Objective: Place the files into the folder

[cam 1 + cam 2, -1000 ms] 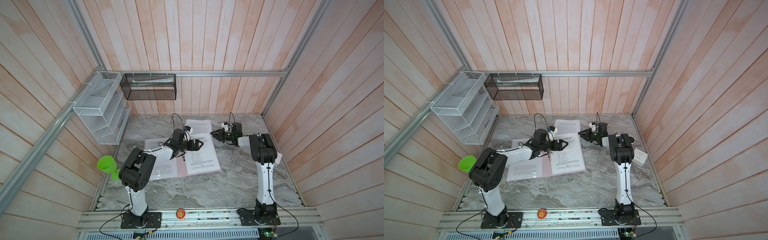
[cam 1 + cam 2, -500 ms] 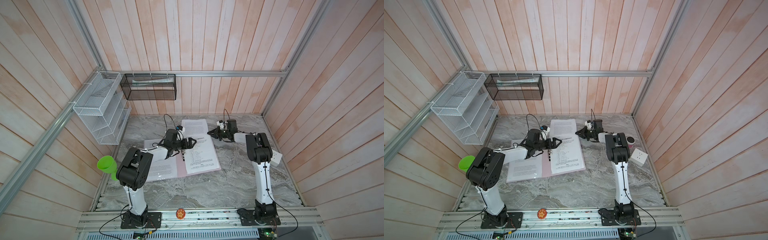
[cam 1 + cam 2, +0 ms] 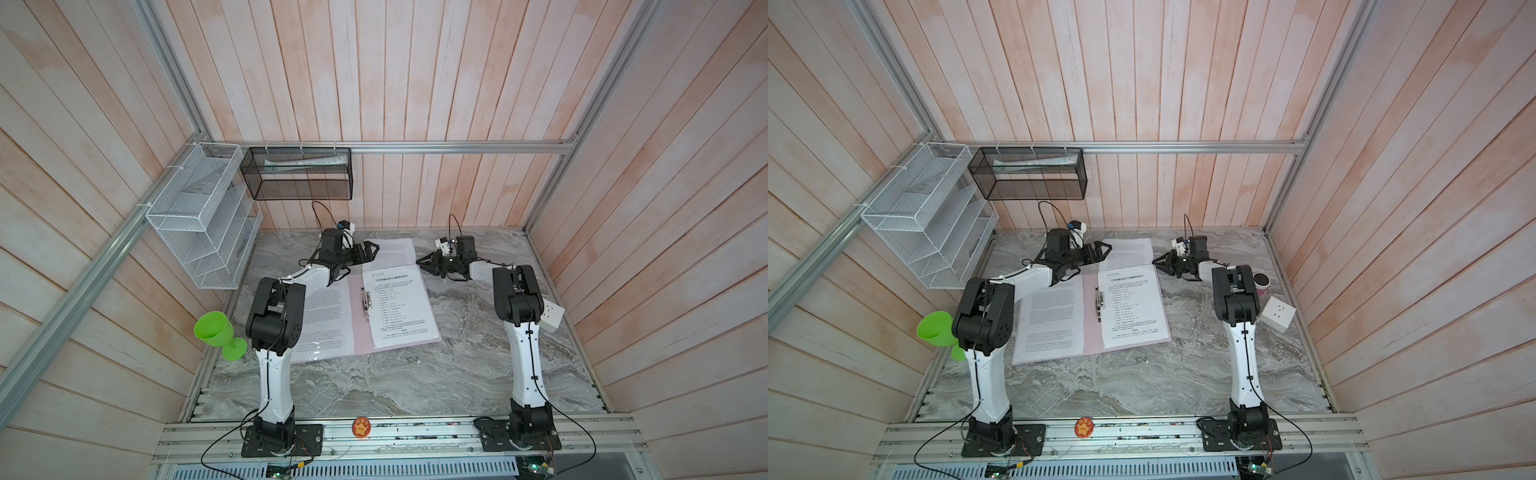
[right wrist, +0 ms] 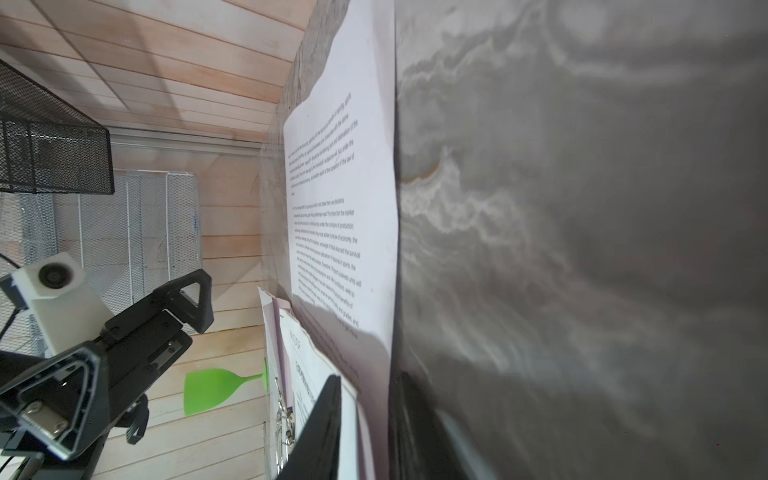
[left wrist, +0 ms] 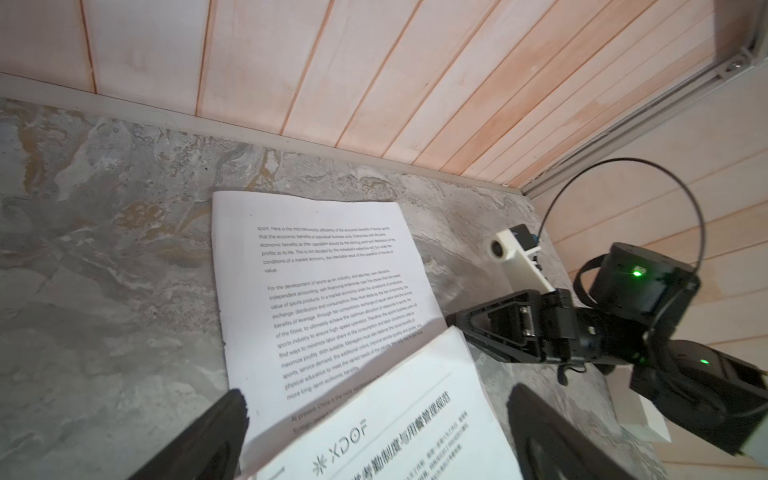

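Pale pink plank walls [image 3: 415, 83] around a grey, marble-veined desk [image 3: 395, 386]. At its middle, the folder [image 3: 356, 332]: pale pink, flat, lying open, spine running away from the robot, a small metal clip [image 3: 365, 301] beside it. On each cover, a printed white sheet [image 3: 399, 309] already in place.

Beyond the folder's far edge, one loose sheet [image 3: 395, 251]: thin, matte, dense with black text, long axis pointing toward the back wall, near end tucked under the paper on the right cover.

Left hand [image 3: 372, 252] at the loose sheet's left edge, spread to its widest, holding nothing. Right hand [image 3: 424, 266] at the opposite edge, just off the folder's far right corner, fingers [image 4: 316, 415] only slightly parted astride the paper's margin, nothing seen pinched. The right is nearer, both flanking the sheet across its short axis.

By the look of it, one file still outside. Calls for a pull toward the robot, along the long axis, onto the right cover. Likely to buckle rather than slide, being floppy paper on rough-looking stone.
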